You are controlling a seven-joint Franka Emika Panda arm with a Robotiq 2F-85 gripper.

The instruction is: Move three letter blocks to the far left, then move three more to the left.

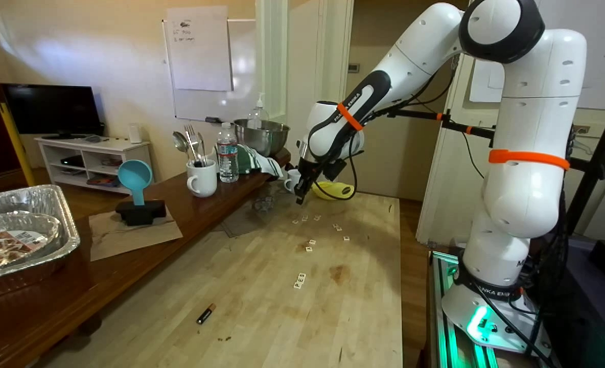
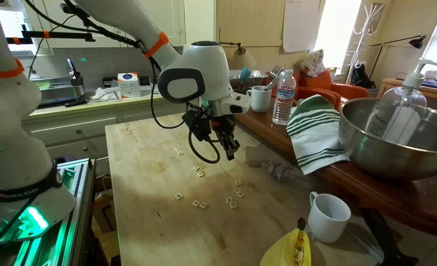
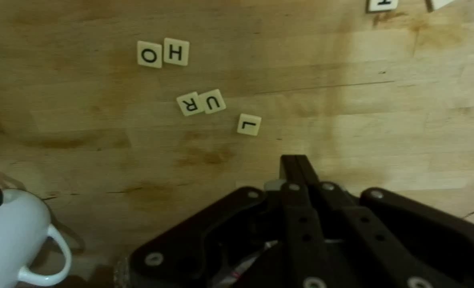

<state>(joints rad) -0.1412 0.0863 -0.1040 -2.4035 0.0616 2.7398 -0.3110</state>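
Jaws together, letter blocks [image 3: 249, 125] below, cutlery [image 1: 191, 141] in mug [image 1: 205, 179], dispenser [image 2: 397, 117] in bowl [image 2: 388, 159]

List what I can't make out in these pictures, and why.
Rightmost letter block, wrist view: top edge cuts off its letter.
White mug, in an exterior view: partly hidden by the gripper.
Yellow pouch, in an exterior view: bottom edge cuts off its lower part.
Handwritten notes, in an exterior view: too small to read.
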